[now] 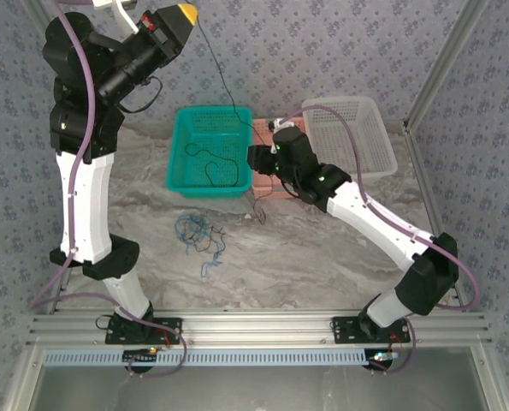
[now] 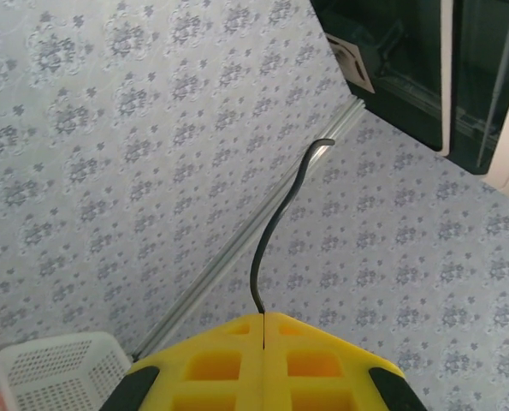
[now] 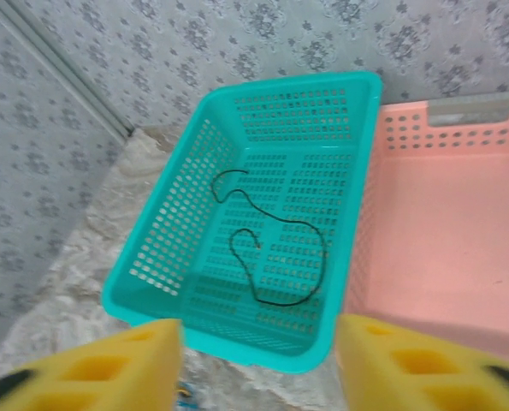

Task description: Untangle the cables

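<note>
Cables (image 1: 198, 231) on marble tabletop (image 1: 322, 257), floral walls (image 1: 340, 51)

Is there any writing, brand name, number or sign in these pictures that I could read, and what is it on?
No text can be read anywhere.
Pale square sticker on the dark green surface in the left wrist view: a mark, too blurred to read.
Teal perforated plastic basket, pink plastic basket, white plastic basket: no labels visible.
</note>
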You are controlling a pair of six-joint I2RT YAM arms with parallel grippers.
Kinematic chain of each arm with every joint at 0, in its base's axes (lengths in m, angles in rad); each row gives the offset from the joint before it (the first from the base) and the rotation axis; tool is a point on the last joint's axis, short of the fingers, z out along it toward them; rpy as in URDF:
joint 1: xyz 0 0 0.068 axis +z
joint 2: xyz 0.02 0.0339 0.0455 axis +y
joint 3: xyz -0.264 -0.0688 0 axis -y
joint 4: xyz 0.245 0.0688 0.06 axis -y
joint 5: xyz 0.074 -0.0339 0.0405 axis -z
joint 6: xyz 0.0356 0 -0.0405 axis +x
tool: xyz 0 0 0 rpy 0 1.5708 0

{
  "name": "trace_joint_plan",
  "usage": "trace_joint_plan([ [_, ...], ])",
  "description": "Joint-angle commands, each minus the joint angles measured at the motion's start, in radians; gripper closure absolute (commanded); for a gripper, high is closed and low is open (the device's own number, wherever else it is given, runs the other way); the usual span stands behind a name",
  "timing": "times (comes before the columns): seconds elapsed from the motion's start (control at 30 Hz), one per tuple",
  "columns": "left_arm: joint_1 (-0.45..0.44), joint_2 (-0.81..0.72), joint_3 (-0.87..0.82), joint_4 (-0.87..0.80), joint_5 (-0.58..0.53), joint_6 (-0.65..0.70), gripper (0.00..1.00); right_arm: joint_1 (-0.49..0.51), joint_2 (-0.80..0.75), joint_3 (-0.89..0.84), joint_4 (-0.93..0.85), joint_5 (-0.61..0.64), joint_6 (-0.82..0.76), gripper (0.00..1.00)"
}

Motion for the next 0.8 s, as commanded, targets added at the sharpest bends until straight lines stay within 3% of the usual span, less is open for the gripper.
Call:
trace_joint_plan([
  [0.0,0.000,-0.033,0.003,-0.038,-0.048,0.062,1.00,0.006,0.033,0.022,0.035,-0.037,0.029,0.83],
  [0.07,0.003,-0.028,-0.001,-0.054,-0.078,0.095,1.00,0.006,0.047,0.035,0.046,-0.049,0.048,0.99],
  [0.3,0.040,-0.034,-0.132,-0.074,-0.173,0.189,1.00,-0.001,0.188,0.270,0.046,-0.175,0.093,1.00],
  [0.57,0.137,-0.002,-0.321,0.007,-0.239,0.248,1.00,-0.021,0.518,0.769,-0.150,-0.256,0.131,1.00],
  [0.77,0.177,0.020,-0.472,0.094,-0.237,0.273,1.00,-0.040,0.703,0.882,-0.152,-0.299,0.188,1.00],
])
